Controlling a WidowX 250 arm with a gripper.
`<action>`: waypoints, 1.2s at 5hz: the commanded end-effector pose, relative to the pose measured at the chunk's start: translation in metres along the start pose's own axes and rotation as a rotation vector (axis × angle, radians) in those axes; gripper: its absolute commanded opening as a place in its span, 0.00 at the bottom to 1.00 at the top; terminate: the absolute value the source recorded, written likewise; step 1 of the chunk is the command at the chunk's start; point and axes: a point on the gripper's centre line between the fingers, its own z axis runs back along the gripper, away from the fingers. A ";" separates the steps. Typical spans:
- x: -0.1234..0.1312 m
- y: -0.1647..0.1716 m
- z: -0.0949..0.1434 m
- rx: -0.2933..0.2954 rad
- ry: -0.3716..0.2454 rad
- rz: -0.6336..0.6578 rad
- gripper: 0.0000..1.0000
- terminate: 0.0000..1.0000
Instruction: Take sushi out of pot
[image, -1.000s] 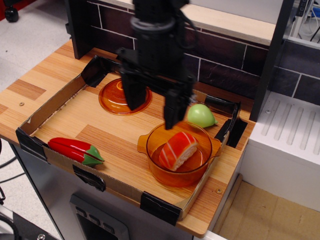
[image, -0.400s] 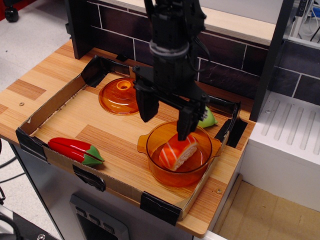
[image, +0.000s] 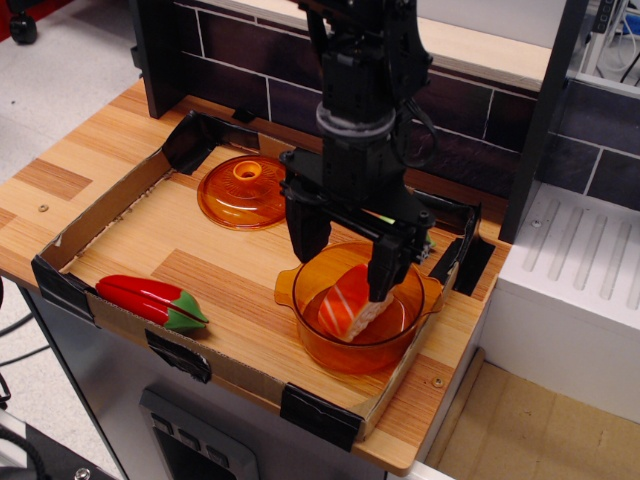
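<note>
Hand (image: 345, 268) now lower, astride diagonally tilted sushi (image: 349, 301) in pot (image: 404, 335)

High front-right view over table (image: 60, 170)

arm: all matte black, chunky segmented housing | wrist: pale grey ring band | cabling: thin black cables looping beside the wrist | tool (image: 346, 270): wide black crossbar, two long flat black fingers (image: 385, 272)
</note>
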 end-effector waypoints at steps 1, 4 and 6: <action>0.003 0.008 -0.004 0.006 -0.047 0.015 1.00 0.00; 0.000 0.003 -0.018 0.013 -0.038 0.011 1.00 0.00; 0.004 0.004 -0.019 0.002 -0.019 0.022 0.00 0.00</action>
